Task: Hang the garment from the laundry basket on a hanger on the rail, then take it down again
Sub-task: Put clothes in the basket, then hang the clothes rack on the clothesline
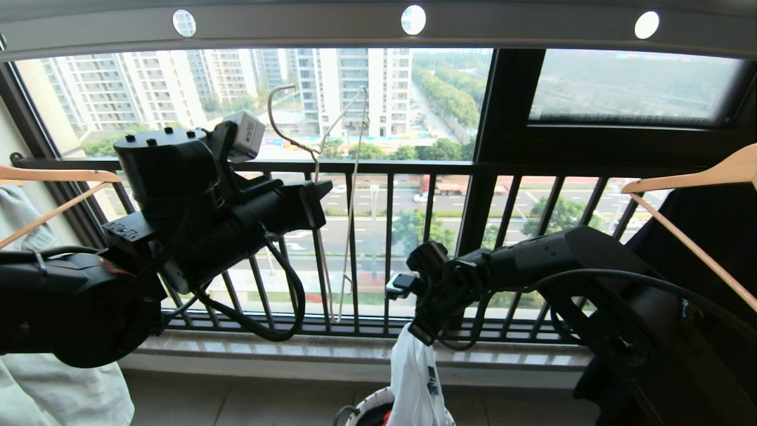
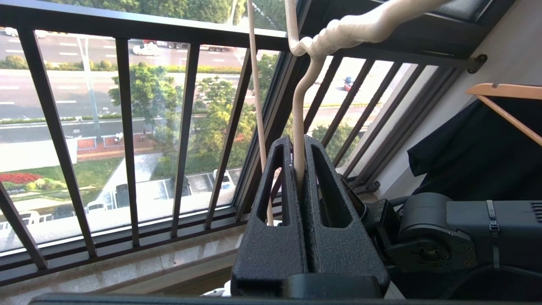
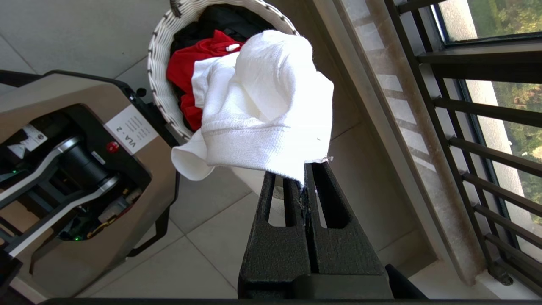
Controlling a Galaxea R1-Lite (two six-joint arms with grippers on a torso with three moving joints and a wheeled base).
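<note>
In the head view, the left gripper was raised in front of the black window railing, with the hanger held off the rail, its hook free in the air below that bar and its thin frame hanging down along the railing bars. The right gripper pointed down near the window sill, with the garment drooping from it over the laundry basket at the lower edge of the view. Wooden hangers hung at both sides.

In the left wrist view, the left gripper was clamped tight on the hanger just below its twisted neck, with one fingertip on each side of the wire.

In the right wrist view, the right gripper was pinched closed on a ribbed edge of the garment. The bunched cloth hung above the laundry basket, just clear of its white rim on the window side, with a red garment left inside.

Judged from this, the task was near its end: the shirt was already off the hanger and being put back into the basket. Letting it drop into the basket still remained.
</note>
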